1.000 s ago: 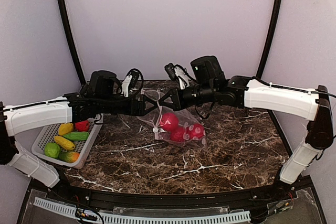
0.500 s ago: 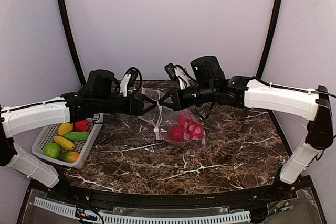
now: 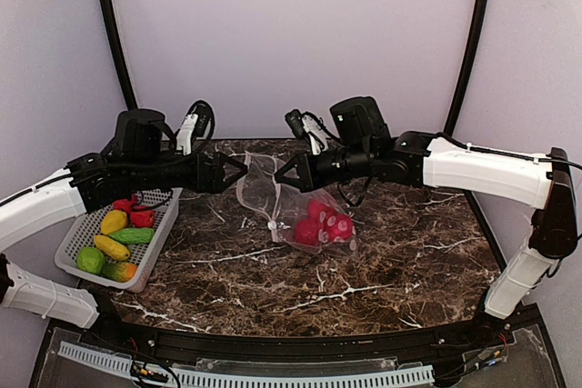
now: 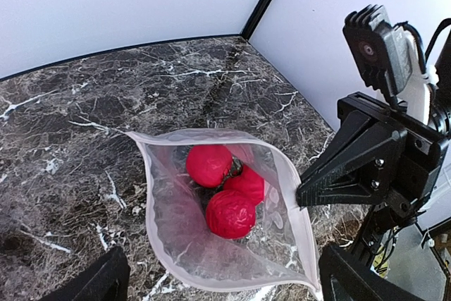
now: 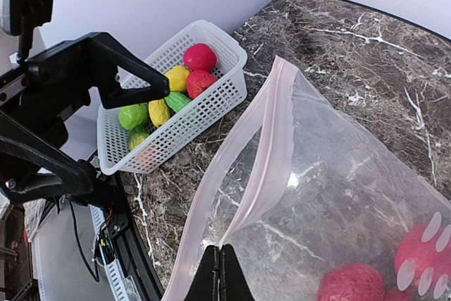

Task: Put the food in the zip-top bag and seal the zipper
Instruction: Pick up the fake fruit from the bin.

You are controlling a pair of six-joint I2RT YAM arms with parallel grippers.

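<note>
- Pinches the bag (image 3: 261,194) by its rim with the right gripper (image 3: 276,178): jaws closed tight on the pink zipper (image 5: 271,142), visible right at the fingertips in the right wrist view.
- Holds that side of the mouth lifted above the counter (image 3: 382,270), with the mouth gaping wide toward the left arm.
- Lower end of the bag resting on the counter, near the middle and a little toward the back.
- Inside the bag, at the bottom: three red toy pieces (image 4: 227,211), bunched together and touching one another.
- White dots on the clear plastic, showing over the red pieces from above.
- Left gripper (image 3: 242,168) level with the bag's mouth, just beside its left edge, pointing into the opening.
- Jaws there spread wide, with nothing between them; cannot tell whether a fingertip brushes the plastic.
- White basket (image 3: 156,247) at the counter's left edge, below the left arm and well apart from the bag.
- In the basket: the rest of the food (image 3: 114,244), with red, yellow and green pieces and one orange-green piece, all packed close together.
- Zipper unsealed along all of its visible length, the two pink edges parted; slider tab not made out.
</note>
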